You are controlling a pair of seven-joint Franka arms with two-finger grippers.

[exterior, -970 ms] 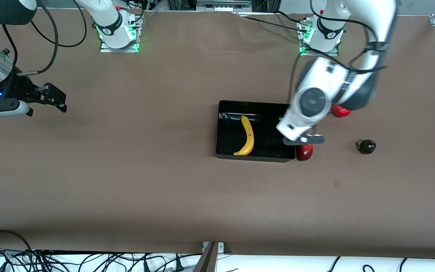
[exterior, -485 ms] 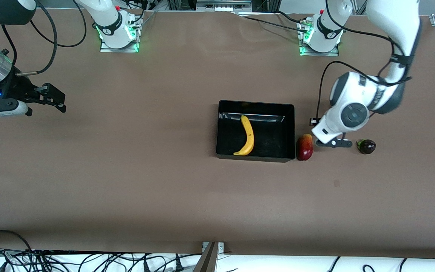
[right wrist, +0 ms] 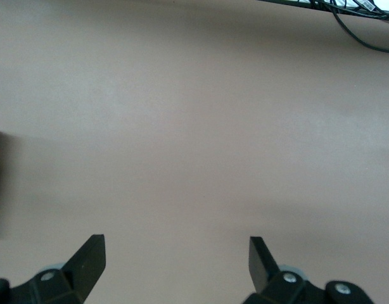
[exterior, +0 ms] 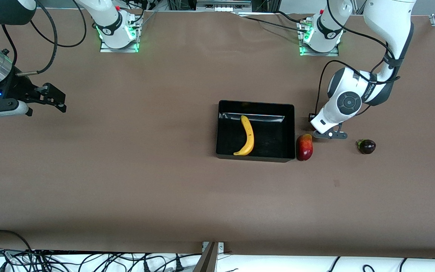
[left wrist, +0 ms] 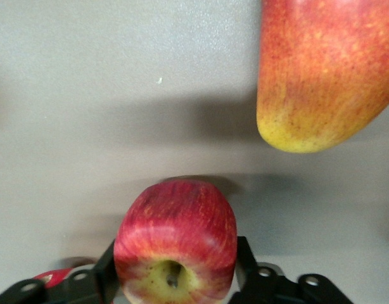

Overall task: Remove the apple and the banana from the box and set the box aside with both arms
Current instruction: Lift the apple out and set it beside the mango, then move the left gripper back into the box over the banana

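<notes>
Front view: at mid-frame on the brown counter (exterior: pixel 164 189), the black box (exterior: pixel 255 102), open-topped, with the banana (exterior: pixel 247 136) lying crosswise inside, not yet taken out. Just outside the box wall toward the left arm's end, touching or nearly so, a red-yellow oval fruit (exterior: pixel 304 147); well apart from it toward that same end, a small dark fruit (exterior: pixel 366 146).

Hovering low over the bare strip between those two fruits, the left hand (exterior: pixel 330 135). Seen from the left wrist view, the apple (left wrist: pixel 175 244) sitting inside that hand, stem dimple toward the camera, its shadow close under it on the counter, so probably set down or about to be, clear of the box. Cannot tell whether gripped or already released.

Near the upper edge-side of the frame at the right arm's end, the right hand (exterior: pixel 57 99) waiting with its fingers spread and empty, likely parked until needed for shifting the box with both arms.
</notes>
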